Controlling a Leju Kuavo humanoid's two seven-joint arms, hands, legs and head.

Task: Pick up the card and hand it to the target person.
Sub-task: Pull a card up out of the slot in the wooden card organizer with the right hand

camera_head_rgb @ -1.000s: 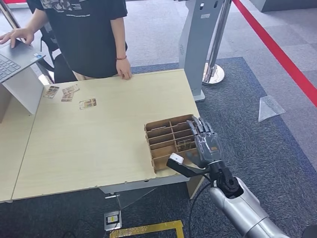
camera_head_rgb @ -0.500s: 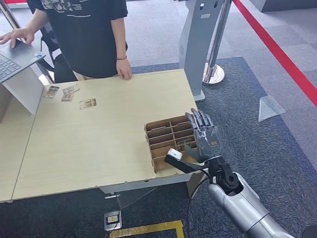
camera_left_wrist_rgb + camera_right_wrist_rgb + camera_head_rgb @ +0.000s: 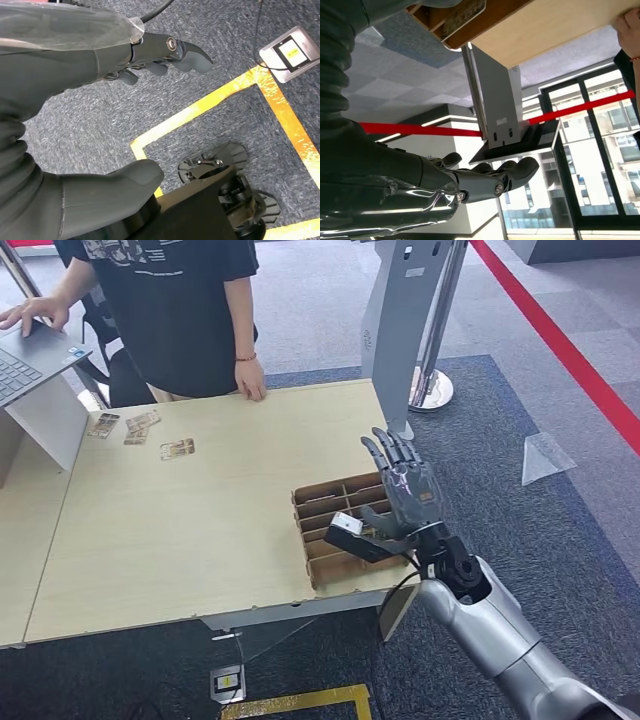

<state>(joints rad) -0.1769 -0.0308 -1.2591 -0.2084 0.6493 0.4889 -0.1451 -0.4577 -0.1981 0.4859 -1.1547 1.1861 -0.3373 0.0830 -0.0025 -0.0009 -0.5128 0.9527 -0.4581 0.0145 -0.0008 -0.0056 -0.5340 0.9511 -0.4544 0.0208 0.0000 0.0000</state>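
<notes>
A patterned card [image 3: 371, 534] lies in a slot of the brown cardboard divider box [image 3: 332, 505] at the table's near right corner. My right hand [image 3: 404, 500] hovers over that box with its fingers spread straight. Its thumb reaches across the box just in front of the card. The right wrist view shows the card [image 3: 465, 12] and box edge close by the thumb, with nothing gripped. The target person [image 3: 173, 310] in a black shirt stands at the table's far side, one hand [image 3: 250, 390] resting on its edge. My left hand [image 3: 151, 55] hangs over the carpet, fingers loose and empty.
Several more cards [image 3: 177, 448] lie on the wooden table [image 3: 189, 530] at the far left, near a laptop [image 3: 30, 355] on a stand. A grey kiosk post [image 3: 400, 330] stands beyond the table's right end. A red barrier belt hangs above the carpet.
My right hand has risen and moved forward and left over the box, its thumb now across the slots. The card and the person have not moved.
</notes>
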